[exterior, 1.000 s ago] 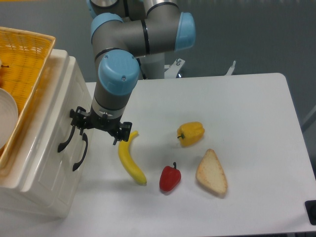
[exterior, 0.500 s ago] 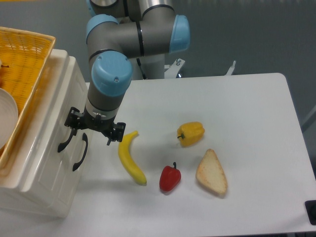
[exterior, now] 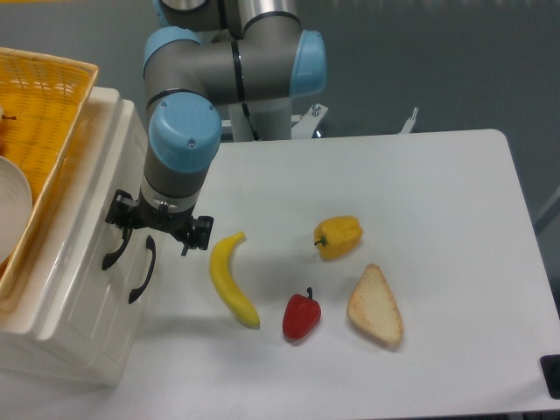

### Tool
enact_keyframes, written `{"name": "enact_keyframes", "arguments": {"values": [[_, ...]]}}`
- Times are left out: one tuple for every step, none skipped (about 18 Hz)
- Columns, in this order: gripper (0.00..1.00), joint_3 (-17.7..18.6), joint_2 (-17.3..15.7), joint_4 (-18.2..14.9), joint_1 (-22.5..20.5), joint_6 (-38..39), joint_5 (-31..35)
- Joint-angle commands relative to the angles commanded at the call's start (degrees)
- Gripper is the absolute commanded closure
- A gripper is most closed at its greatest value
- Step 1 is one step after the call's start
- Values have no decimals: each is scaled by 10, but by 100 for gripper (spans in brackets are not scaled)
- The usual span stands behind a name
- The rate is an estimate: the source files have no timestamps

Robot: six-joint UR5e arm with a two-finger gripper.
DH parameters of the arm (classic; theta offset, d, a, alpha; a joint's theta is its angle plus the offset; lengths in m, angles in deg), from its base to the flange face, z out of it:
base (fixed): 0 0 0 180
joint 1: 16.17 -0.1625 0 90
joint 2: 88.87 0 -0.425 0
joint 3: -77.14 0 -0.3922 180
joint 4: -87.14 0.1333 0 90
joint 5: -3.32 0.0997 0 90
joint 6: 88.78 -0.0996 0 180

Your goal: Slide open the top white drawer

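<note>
The cream-white cabinet stands at the left with its front facing right. The top white drawer looks closed; its curved black handle is the left one of two. The lower drawer's handle is just to its right. My gripper hangs open right over the two handles. Its left finger is above the top handle and its right finger is out over the table. I cannot tell whether a finger touches the handle.
A yellow wicker basket holding a white bowl sits on the cabinet. On the table lie a banana, a red pepper, a yellow pepper and a bread slice.
The gripper has moved slightly left, still over the drawer handles. The drawers and the table items have not moved.
</note>
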Motion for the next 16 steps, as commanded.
{"name": "enact_keyframes", "arguments": {"values": [[0, 0, 0, 0, 0, 0, 0], [0, 0, 0, 0, 0, 0, 0], [0, 2, 0, 0, 1, 0, 0], [0, 3, 0, 1, 1, 0, 0], [0, 4, 0, 1, 1, 0, 0], [0, 7, 0, 1, 3, 0, 1], [0, 9, 0, 1, 4, 0, 1], [0, 11, 0, 1, 4, 0, 1], [0, 11, 0, 1, 4, 0, 1], [0, 11, 0, 1, 4, 0, 1], [0, 11, 0, 1, 4, 0, 1], [0, 11, 1, 1, 4, 0, 1], [0, 11, 1, 1, 4, 0, 2], [0, 11, 3, 1, 5, 0, 2], [0, 11, 4, 1, 5, 1, 2], [0, 11, 4, 1, 5, 1, 2]]}}
